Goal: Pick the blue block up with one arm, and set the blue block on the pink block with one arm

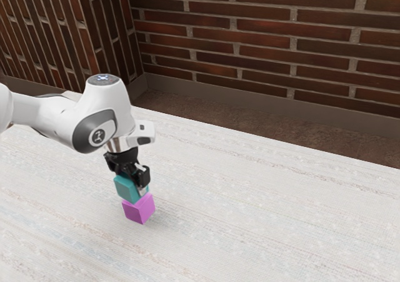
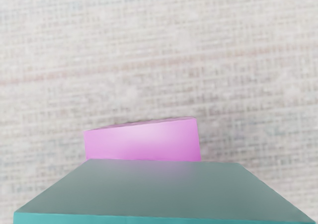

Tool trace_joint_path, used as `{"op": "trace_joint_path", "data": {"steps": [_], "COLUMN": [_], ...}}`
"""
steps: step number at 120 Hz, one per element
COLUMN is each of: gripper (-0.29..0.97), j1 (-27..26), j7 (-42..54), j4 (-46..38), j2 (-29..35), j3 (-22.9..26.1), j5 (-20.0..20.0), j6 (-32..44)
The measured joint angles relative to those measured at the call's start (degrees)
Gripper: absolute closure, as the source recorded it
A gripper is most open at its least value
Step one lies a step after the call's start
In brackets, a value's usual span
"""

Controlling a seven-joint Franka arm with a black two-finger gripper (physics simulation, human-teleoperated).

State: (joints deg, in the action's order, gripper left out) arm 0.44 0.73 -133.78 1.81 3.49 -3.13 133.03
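Placement is the step in hand: our black two-finger gripper [image 1: 132, 179] pinches the smooth, matte teal-blue block [image 1: 127, 189] from two sides. That block is almost over the plain pink block [image 1: 139, 209], held just above its top and set slightly toward the exterior view's left. Next, we judge, the hand should shift the block over the pink one and lower it gently before letting go, lest the pink block be nudged. Both blocks are flat-faced, sharp-edged cubes; the pale table [image 1: 262, 207] beneath shows a fine woven grain.

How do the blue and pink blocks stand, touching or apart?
Apart. The exterior view shows the blue block held a little above the pink block, off to its left.
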Motion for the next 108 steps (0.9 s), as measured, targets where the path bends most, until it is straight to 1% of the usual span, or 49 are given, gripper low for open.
{"op": "trace_joint_path", "data": {"steps": [35,46,108], "gripper": [0.26,0.28,0.28], "j1": [-0.2,-0.74,-1.53], "j7": [-3.45,-4.49,-8.02], "j4": [0.15,0.16,0.09], "j2": [0.0,-0.02,-2.3], "j3": [0.08,0.02,0.08], "j5": [0.27,0.29,0.01], "j6": [0.07,0.07,0.12]}}
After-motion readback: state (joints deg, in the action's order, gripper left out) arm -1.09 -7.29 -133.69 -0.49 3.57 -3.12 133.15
